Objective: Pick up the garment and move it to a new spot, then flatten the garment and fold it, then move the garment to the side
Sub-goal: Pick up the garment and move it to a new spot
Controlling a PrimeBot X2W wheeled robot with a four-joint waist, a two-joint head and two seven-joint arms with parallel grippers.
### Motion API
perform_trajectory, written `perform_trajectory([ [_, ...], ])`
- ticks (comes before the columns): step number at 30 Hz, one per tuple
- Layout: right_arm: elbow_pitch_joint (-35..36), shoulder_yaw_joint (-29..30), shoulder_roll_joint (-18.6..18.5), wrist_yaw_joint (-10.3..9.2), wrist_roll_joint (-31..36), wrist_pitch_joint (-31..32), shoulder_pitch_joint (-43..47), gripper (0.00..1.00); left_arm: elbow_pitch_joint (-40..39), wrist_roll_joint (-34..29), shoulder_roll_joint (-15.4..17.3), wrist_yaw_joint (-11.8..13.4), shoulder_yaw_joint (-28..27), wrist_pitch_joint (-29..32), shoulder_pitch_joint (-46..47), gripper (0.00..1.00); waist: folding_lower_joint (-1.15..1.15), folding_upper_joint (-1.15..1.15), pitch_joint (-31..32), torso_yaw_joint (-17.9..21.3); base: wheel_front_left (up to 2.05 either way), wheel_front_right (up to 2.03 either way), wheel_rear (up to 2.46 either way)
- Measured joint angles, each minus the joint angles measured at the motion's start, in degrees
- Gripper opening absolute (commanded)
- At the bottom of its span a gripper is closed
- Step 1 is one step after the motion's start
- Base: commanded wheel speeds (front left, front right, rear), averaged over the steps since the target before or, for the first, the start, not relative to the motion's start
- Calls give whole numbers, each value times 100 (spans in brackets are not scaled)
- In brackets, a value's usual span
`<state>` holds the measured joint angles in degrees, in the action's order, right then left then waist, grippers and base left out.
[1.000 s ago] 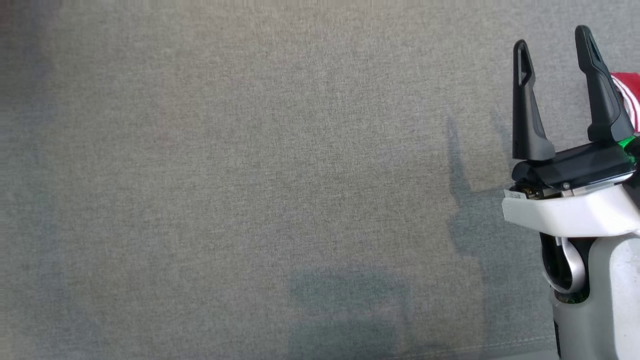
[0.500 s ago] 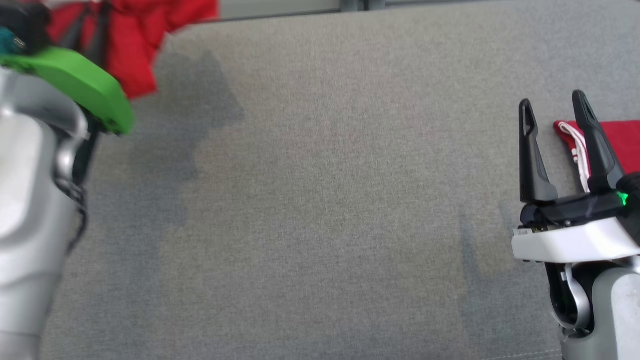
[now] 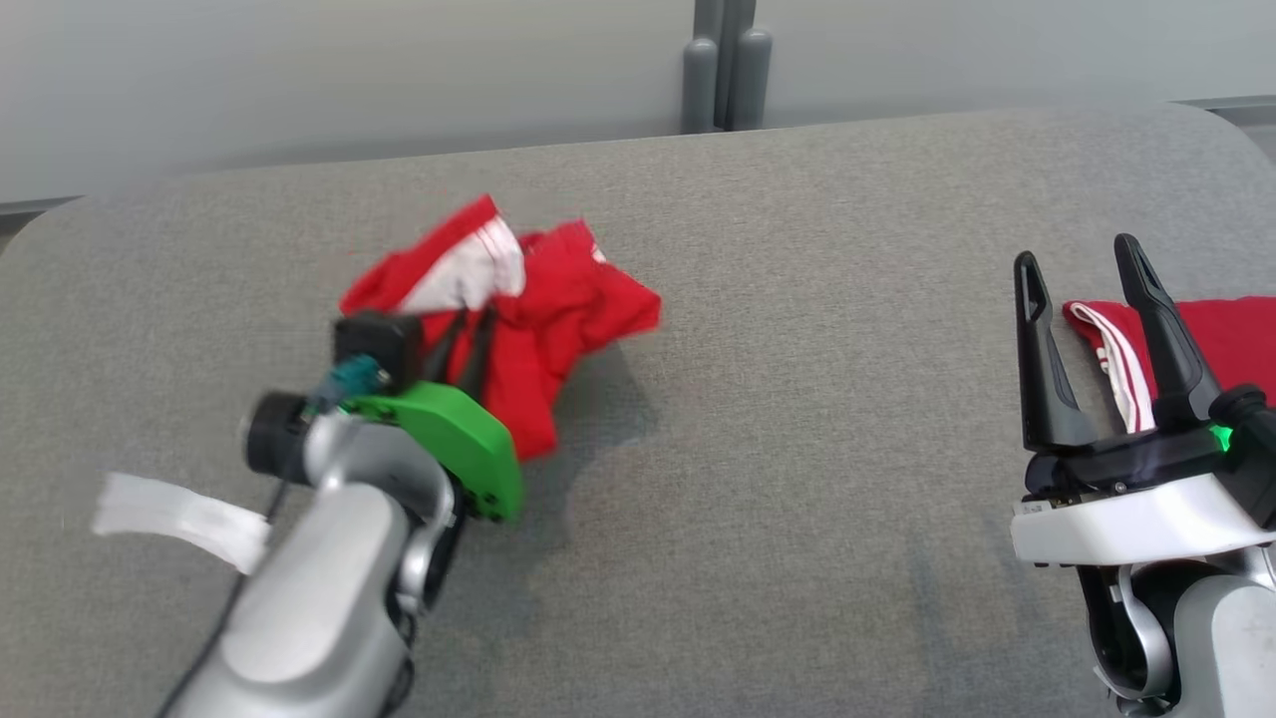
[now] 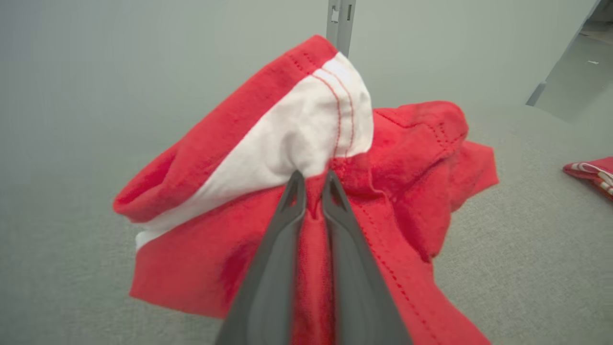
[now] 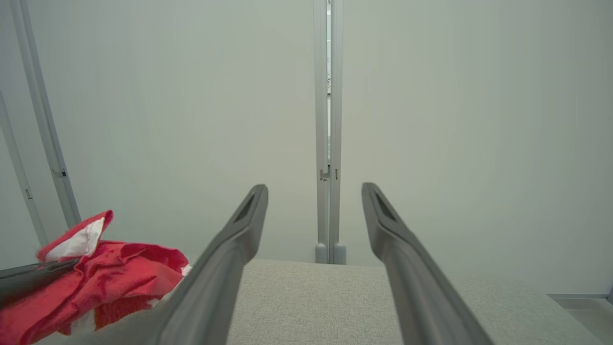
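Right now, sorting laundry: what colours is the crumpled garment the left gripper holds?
Crumpled garment: red with a white band, best in left wrist view.

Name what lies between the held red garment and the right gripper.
Bare grey fabric, in the head view, separates the garment from the right gripper.

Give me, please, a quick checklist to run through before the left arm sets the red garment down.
1. Left claw shut on the red garment: ok.
2. Garment wholly off the grey surface: cannot tell.
3. Right claw open and empty: ok.
4. Bare surface between the arms for laying it down: ok.
5. Other red garment, by the right claw, apart from that spot: ok.
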<state>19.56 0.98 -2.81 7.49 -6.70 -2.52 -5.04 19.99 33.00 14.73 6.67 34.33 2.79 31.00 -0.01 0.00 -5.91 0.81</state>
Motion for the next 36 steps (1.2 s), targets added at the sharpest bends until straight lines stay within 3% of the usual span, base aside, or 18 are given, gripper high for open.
perform_trajectory([
  [8, -26, -200, 0, 0, -75, 0, -13, 100, 1020, 171, -824, 19, 238, -331, -138, 0, 0, 0, -16, 360, 0, 0, 0],
  [16, -159, -391, -2, -1, -156, -9, -145, 100, 2107, 493, -1158, -110, 379, -679, 45, 0, 0, 0, -85, 891, 0, 0, 0],
  [21, -285, -459, -1, 0, -178, -44, -155, 100, 2279, 973, -1178, -127, 768, -851, 103, 1, 0, 0, -102, 1186, 0, 0, 0],
  [23, -335, -492, -1, 0, -181, -59, -159, 100, 2230, 1184, -1182, -78, 1013, -906, 147, 47, 0, 0, -93, 1278, 0, 0, 0],
  [24, -364, -501, -2, -1, -191, -60, -159, 100, 2187, 1323, -1185, -51, 1136, -944, 166, 100, 0, 0, -85, 1315, 0, 0, 0],
  [31, -558, -516, -1, -1, -256, -77, -136, 100, 1889, 2086, -1196, 86, 1893, -1270, 302, 100, 0, 0, 33, 1332, 0, 0, 0],
  [36, -710, -420, -1, 0, -254, -76, -77, 100, 1737, 2280, -1194, 142, 2229, -1563, 432, 100, 0, 0, 98, 1160, 0, 0, 0],
])
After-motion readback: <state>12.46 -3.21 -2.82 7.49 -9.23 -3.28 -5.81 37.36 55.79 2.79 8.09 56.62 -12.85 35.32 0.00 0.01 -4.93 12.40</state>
